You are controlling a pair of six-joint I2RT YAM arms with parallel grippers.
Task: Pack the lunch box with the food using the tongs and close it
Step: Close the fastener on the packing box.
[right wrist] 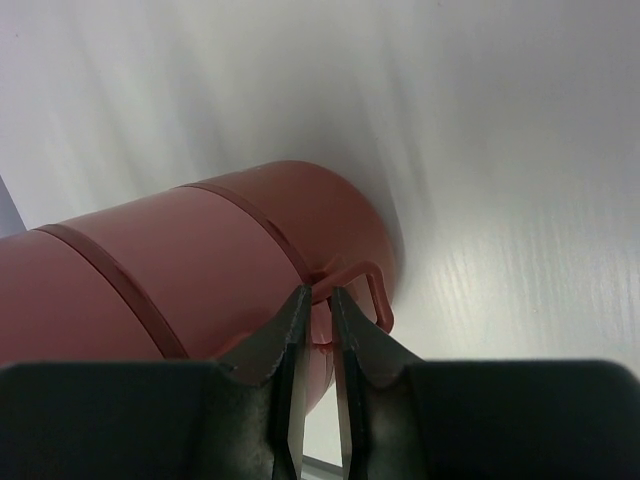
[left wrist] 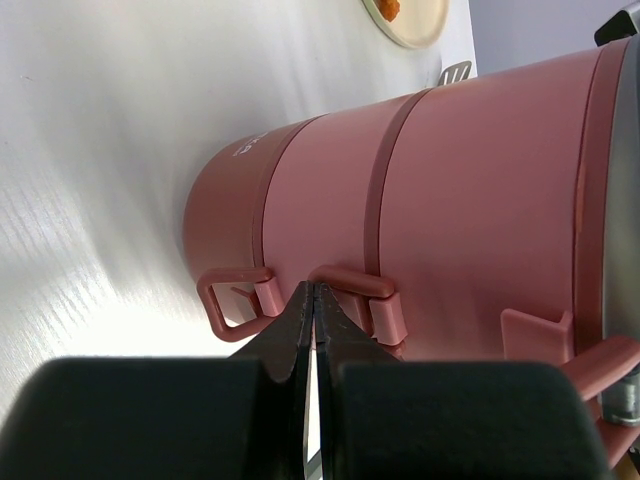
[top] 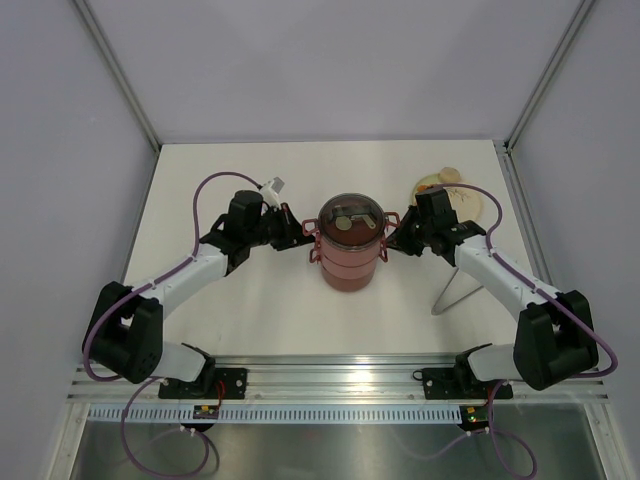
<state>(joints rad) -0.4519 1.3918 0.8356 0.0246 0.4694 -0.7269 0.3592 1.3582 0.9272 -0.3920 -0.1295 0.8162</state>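
The lunch box stands stacked in three dark-red tiers mid-table, with its grey lid on top. My left gripper is shut, its tips against the box wall between two side handles. My right gripper is at the box's right side, its jaws nearly together on a side handle of the lunch box. The silver tongs lie on the table to the right, held by neither gripper. Pieces of food sit on the cream plate.
The plate with an orange piece and a tong tip show behind the box in the left wrist view. Grey walls close in the table on three sides. A rail runs along the near edge.
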